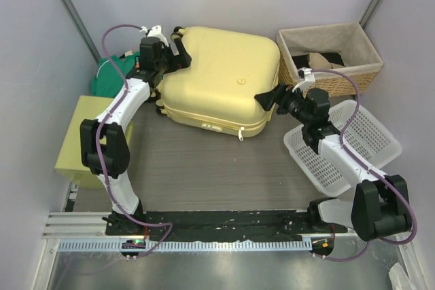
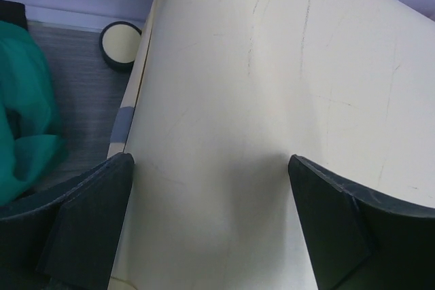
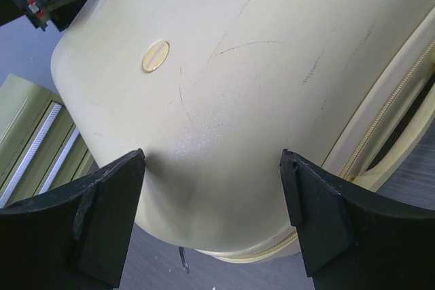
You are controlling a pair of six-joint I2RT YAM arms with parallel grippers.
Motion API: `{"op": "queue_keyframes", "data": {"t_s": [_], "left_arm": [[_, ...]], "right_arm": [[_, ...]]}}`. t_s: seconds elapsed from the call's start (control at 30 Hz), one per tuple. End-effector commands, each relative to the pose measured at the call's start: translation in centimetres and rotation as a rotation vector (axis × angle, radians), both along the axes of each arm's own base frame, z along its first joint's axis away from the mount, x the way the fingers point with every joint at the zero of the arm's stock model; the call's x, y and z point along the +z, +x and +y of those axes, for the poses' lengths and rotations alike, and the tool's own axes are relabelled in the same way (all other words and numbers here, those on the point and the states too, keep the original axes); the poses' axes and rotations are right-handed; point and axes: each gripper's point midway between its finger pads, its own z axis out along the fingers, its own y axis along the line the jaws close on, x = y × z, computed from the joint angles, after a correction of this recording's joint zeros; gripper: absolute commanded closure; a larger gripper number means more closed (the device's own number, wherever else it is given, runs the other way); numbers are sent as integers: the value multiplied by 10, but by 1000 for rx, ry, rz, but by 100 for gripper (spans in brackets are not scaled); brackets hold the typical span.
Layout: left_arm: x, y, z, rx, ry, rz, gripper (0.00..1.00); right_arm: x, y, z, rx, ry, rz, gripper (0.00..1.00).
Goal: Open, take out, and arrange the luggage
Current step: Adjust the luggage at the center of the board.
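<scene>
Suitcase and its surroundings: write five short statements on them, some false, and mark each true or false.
1. The suitcase lies flat on the table. True.
2. Both claws are shut. False: the left claw and the right claw both stand open, one at each side of the shell.
3. The wicker basket stands at the back, to the right of the suitcase. True.
4. The white plastic basket is stacked on top of the suitcase. False: it sits to the right of the suitcase, beneath the right arm.
5. The green cloth lies to the right of the suitcase. False: it lies at the back left.
</scene>
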Motion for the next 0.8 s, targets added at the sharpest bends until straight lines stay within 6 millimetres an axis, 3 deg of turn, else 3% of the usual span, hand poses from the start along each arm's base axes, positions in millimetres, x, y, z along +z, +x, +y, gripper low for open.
{"op": "queue_keyframes", "data": {"t_s": [0.0,0.1,0.13,0.2,0.23,0.27,0.3,0.33,0.37,0.4,0.43,0.47,0.53,0.57,0.6,0.63,0.67,0.73,0.77], "left_arm": [[22,-20,-14,-52,123,-14,0],[52,-32,5,28,150,-74,0],[51,-37,10,45,154,-73,0],[77,-53,22,97,161,-132,0],[69,-61,25,110,179,-124,0],[89,-76,25,117,174,-170,0],[93,-83,28,135,185,-185,0],[82,-94,27,127,196,-170,0],[96,-110,22,114,180,-208,0],[95,-120,21,108,174,-212,0],[78,-130,18,91,172,-185,0],[87,-149,10,53,145,-219,0],[77,-169,-6,-25,118,-216,0],[53,-185,-19,-86,121,-190,0],[58,-200,-22,-117,102,-218,2],[51,-214,-31,-183,83,-216,2],[29,-229,-40,-243,86,-190,3],[24,-255,-48,-334,50,-198,3],[4,-265,-50,-365,44,-159,3]], "right_arm": [[-45,-77,64,302,23,228,14],[-46,-87,75,333,19,234,14],[-47,-87,77,333,18,235,14],[-48,-89,83,347,16,232,14],[-49,-91,86,356,15,231,14],[-48,-91,88,356,15,225,14],[-47,-90,88,353,14,221,14],[-43,-90,88,349,19,210,14],[-40,-87,85,328,12,198,14],[-40,-86,83,309,2,200,14],[-35,-83,81,293,-5,190,14],[-30,-77,74,253,-29,162,14],[-23,-74,67,214,-70,151,14],[-17,-67,56,149,-101,123,15],[-16,-67,49,113,-120,137,15],[-4,-64,43,74,-122,106,17],[8,-69,35,48,-126,78,17],[20,-70,21,-21,-131,40,18],[34,-76,15,-40,-117,-5,19]]}}
